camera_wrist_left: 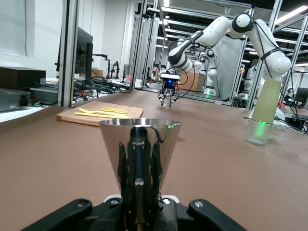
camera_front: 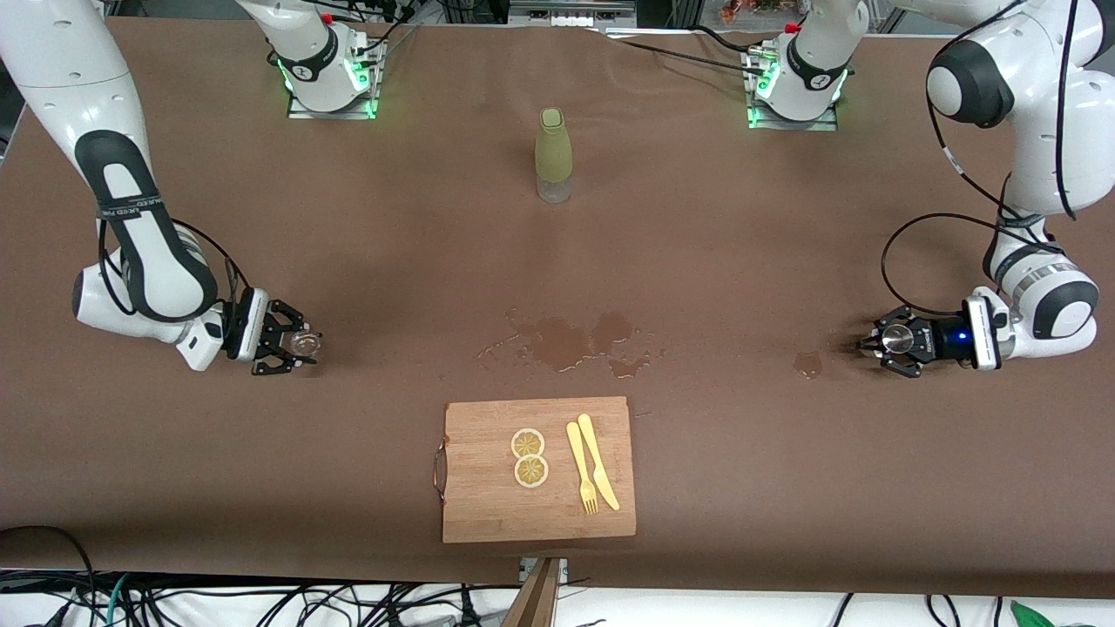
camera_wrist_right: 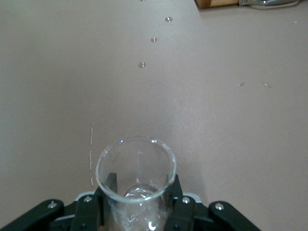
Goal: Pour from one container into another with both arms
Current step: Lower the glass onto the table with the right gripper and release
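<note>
Two vessels are already gripped, one in each arm, at the two ends of the brown table (camera_front: pixel 784 226); the right gripper (camera_front: pixel 294 343) is closed round the tiny clear glass cup (camera_front: pixel 304 340) low over the right arm's end of the table; the left gripper (camera_front: pixel 881 341) is clamped on the small shiny silver metal jigger-like cup (camera_front: pixel 895 337) low over the left arm's end. Both cups sit upright in their wrist views, the glass cup (camera_wrist_right: pixel 135 175) mouth-up and the silver cup (camera_wrist_left: pixel 139 144) flaring above its fingers. Between them lie dark wet patches (camera_front: pixel 575 340) on the cloth; nearer the front camera than those is a wooden cutting board (camera_front: pixel 488 505) with two lemon slices (camera_front: pixel 529 457) and a yellow knife and fork (camera_front: pixel 592 475); the tall olive-green bottle (camera_front: pixel 553 155) stands toward the bases. Grasping looks done and the cups are being set back down; next, I judge, both grippers must open and let go of the cups at the two ends of the table, the right one first.
</note>
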